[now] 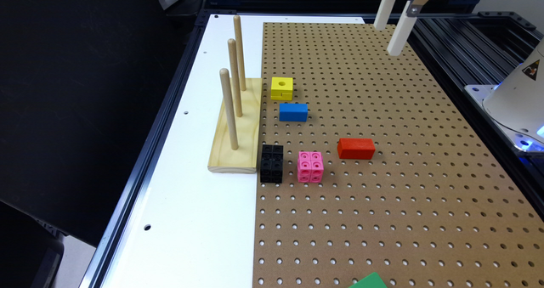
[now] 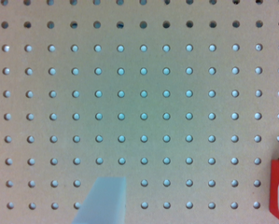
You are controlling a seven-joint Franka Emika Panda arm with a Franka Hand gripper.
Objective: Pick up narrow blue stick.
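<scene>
Brown pegboard (image 1: pixel 382 173) on white tabletop (image 1: pixel 191 220), dark aluminium framing (image 1: pixel 459 46) — black backdrop (image 1: pixel 76 88) beside.

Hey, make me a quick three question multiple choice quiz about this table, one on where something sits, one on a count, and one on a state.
1. What sits nearest the blue block?
A. yellow cube
B. green piece
C. red block

2. How many pegs stand on the wooden base?
A. two
B. three
C. five

3. The gripper is:
A. holding the blue block
B. pressing the red block
C. raised, holding nothing

Answers: 1 A, the yellow cube sits just behind it. 2 B, three upright pegs. 3 C, it hangs above the pegboard, away from every block.
</scene>
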